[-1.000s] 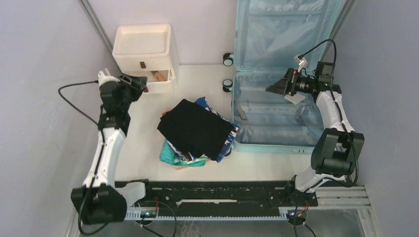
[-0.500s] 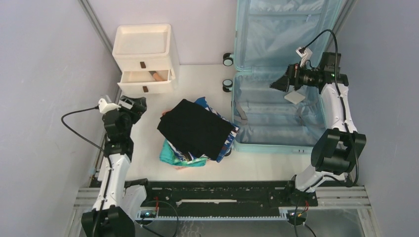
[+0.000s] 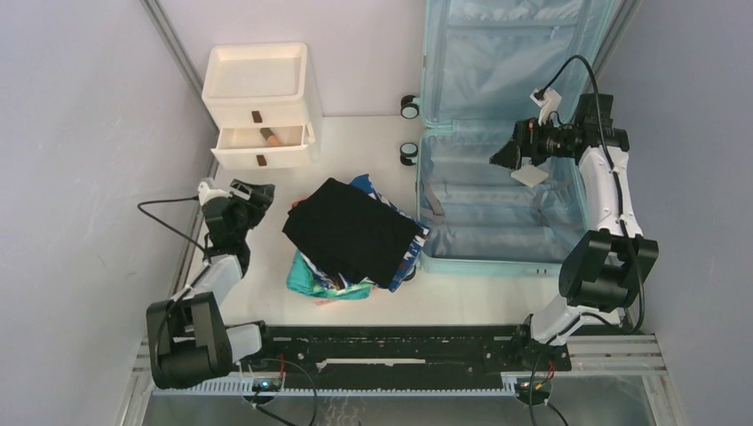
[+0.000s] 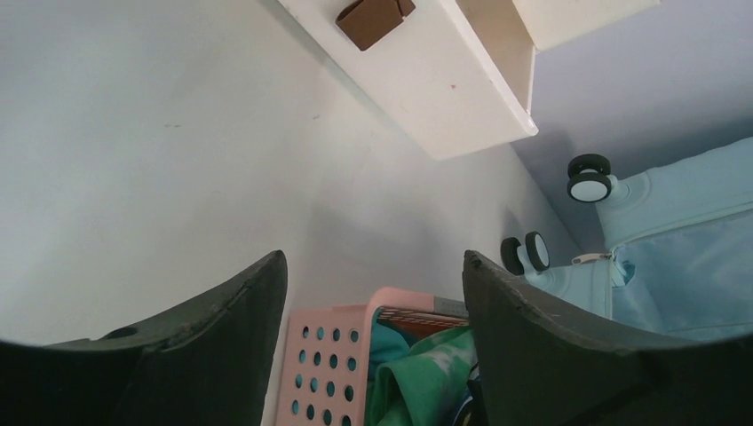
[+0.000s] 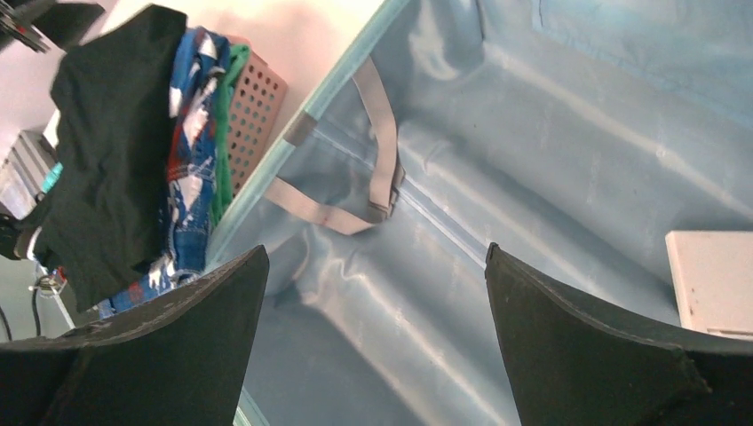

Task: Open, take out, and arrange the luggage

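**Suitcase open at right; basket buried under clothes**

The luggage (image 3: 497, 133) is seen open at the right rear of the table (image 3: 462, 297), its lid raised against the back wall and cut off by the top edge. The pink basket (image 4: 324, 355) is almost wholly hidden under a black garment (image 3: 351, 229) and patterned clothes (image 3: 410, 248). The lower drawer of the white drawer box (image 3: 259, 106) is pulled out; its brown content cannot be identified. The right gripper (image 3: 502, 158) is held over the lining, jaws wide and empty, near a small white box (image 3: 529, 176). The left gripper (image 3: 253, 195) is spread wide, empty, beside the pile.

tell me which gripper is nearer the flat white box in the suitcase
Right. The right gripper hovers over the luggage beside the flat white box; the left gripper sits beyond the clothes pile.
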`<action>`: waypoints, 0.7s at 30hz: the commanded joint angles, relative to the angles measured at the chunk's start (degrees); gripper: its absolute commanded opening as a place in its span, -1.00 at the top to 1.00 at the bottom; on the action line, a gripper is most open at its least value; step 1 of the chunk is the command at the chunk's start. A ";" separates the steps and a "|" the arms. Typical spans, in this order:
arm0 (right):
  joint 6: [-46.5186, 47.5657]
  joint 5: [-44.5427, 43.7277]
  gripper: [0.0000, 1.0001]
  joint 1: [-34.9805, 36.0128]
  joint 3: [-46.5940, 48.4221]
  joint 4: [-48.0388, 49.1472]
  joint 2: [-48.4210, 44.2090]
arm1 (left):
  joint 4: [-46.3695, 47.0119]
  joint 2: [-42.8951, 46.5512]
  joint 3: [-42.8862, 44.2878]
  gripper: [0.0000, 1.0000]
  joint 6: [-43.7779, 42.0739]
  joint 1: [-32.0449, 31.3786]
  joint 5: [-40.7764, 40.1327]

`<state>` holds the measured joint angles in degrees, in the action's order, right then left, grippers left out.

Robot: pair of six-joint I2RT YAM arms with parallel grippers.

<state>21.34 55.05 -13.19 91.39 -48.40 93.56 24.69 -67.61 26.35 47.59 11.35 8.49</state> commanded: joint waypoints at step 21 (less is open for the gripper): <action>6.62 -9.76 -0.99 8.09 4.58 -4.14 4.41 | 8.57 -18.51 12.88 0.23 7.97 0.80 -0.93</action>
<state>27.99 45.04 -5.41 92.62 -53.25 97.38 29.91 -82.85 32.75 54.85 11.46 8.14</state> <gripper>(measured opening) 0.993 0.434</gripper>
